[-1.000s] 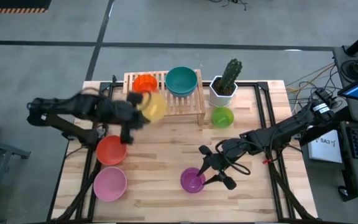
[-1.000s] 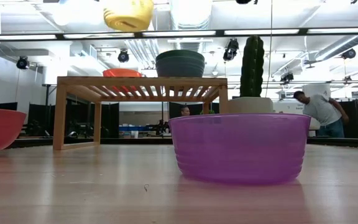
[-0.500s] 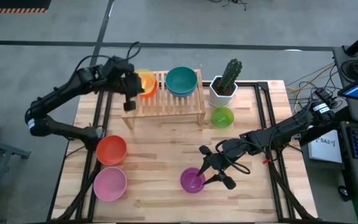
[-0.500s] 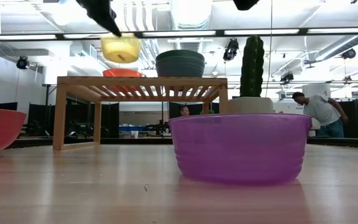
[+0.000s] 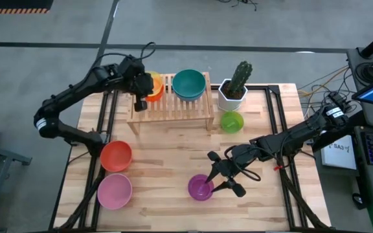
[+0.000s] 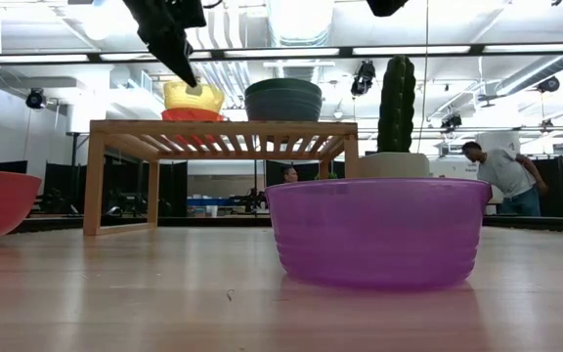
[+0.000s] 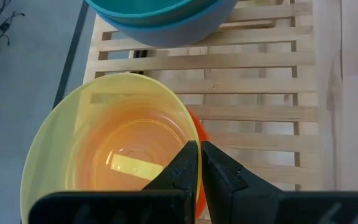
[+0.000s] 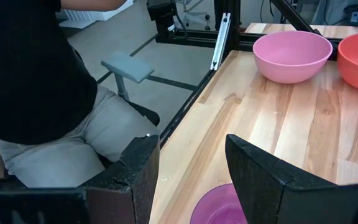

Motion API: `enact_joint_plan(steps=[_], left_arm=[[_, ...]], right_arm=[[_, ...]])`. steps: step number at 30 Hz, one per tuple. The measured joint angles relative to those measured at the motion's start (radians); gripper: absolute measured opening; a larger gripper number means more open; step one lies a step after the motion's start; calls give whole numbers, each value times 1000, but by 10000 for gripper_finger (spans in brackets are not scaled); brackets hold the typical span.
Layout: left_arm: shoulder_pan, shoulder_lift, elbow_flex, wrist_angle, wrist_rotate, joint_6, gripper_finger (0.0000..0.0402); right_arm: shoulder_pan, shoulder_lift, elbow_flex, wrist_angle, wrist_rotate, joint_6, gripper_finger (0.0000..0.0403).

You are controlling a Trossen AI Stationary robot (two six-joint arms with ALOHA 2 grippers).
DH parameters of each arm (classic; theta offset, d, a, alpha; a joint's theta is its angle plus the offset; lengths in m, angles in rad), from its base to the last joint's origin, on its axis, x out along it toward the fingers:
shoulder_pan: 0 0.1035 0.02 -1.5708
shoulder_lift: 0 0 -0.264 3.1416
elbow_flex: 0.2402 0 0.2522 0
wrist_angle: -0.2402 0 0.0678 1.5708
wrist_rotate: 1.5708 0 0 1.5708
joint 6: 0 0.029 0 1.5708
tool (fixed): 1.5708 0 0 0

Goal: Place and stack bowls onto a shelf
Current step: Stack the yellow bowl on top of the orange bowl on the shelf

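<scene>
The light-wood shelf [image 5: 173, 107] stands at the table's far side. On it, a teal bowl [image 5: 189, 84] sits nested in a blue bowl [image 7: 188, 34]. An orange bowl [image 6: 192, 114] stands on the shelf's left end. My left gripper [image 5: 142, 89] is shut on a yellow bowl [image 7: 104, 149] that sits in the orange bowl. My right gripper [image 5: 223, 173] is open and empty, just above and right of a purple bowl [image 5: 201, 188] that rests on its base near the table's front. My left gripper pinches the yellow bowl's rim [image 7: 199, 144], with one finger [image 7: 184, 169] inside the bowl and one [image 7: 222, 175] outside. The fingers slant down from above. The bowl is mouth up, its lower part in the orange bowl [image 7: 197, 134] on the shelf.
A red-orange bowl [image 5: 116, 156] and a pink bowl [image 5: 114, 191] stand at the table's front left. A lime green bowl [image 5: 232, 121] and a white cactus pot [image 5: 233, 94] stand right of the shelf. A seated person [image 8: 36, 81] is beside the table.
My left gripper has carried the yellow bowl from above the table's left middle toward the far edge, over the shelf's left end. It has then lowered the bowl into the orange bowl, staying shut on its rim.
</scene>
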Motion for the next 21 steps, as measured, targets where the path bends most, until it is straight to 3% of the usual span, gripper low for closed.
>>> enact_joint_plan(steps=[11, 21], left_arm=[[1, 5, 0, 8, -21, -2, 2], [1, 4, 0, 13, -26, -11, 59]], right_arm=[[0, 0, 0, 0, 0, 0, 173], [0, 0, 0, 0, 0, 0, 173]])
